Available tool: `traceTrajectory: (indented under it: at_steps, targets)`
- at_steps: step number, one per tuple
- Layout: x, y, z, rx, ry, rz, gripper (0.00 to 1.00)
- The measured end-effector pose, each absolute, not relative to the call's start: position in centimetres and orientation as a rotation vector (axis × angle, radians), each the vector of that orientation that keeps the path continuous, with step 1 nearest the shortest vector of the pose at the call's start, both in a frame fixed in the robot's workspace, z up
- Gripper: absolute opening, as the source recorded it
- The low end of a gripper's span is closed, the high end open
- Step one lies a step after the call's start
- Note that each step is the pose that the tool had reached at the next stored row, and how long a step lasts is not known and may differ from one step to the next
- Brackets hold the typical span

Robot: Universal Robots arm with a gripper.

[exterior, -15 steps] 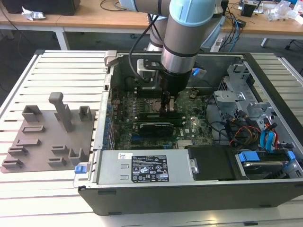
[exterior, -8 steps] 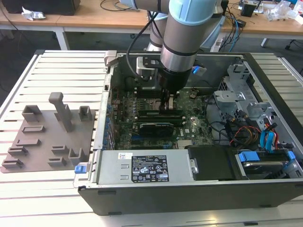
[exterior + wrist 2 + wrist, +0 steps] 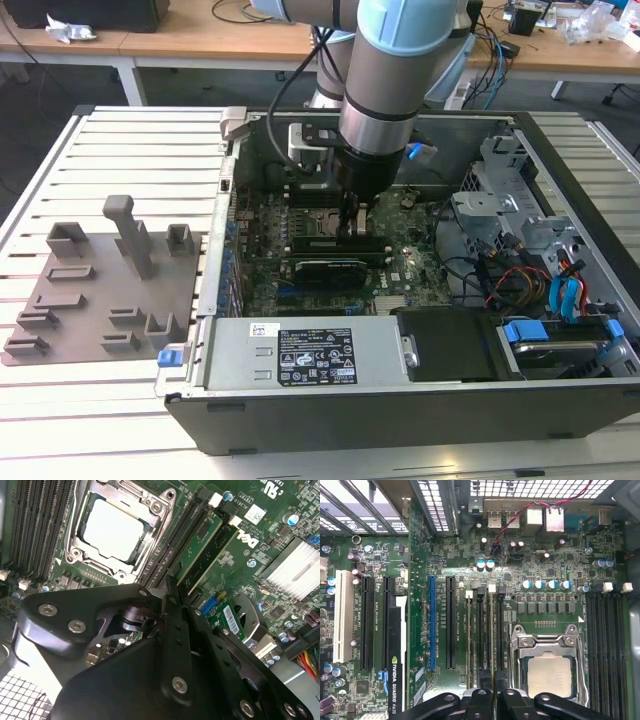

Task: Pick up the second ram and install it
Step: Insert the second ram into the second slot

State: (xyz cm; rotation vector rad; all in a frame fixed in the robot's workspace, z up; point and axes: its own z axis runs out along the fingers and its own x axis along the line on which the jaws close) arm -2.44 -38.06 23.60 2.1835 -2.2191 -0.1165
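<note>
Over the motherboard of an open computer case, hung straight down on the arm with the gripper at about 4 o'clock of the CPU socket in the exterior view. Had the claw's black fingers drawn close together and clamped on the top edge of the second ram, as seen in the first wrist view. Kept that thin stick upright on its long edge, in line with a memory slot just beside the socket, with one end at the slot's white latch. Showed the same stick's green face in the second wrist view, running from the pinched gripper past the socket. Appeared to have another stick standing near it, on the side away from the socket. Could not tell whether the held stick sat fully down in its slot. Left a graphics card at 6 o'clock of the gripper in the exterior view, and a labelled power supply farther along the same line. Had a grey fixture plate with raised blocks well apart on the slatted table, at 9 o'clock of the case, and blue-tabbed drive bays at 4 o'clock of the gripper.
</note>
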Motion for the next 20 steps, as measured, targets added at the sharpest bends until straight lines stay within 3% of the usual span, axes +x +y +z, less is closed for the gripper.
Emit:
traceTrajectory:
  at_steps: [20]
  targets:
    - [-2.43,-38.07,23.04,2.184,-2.22,-0.114,0.13]
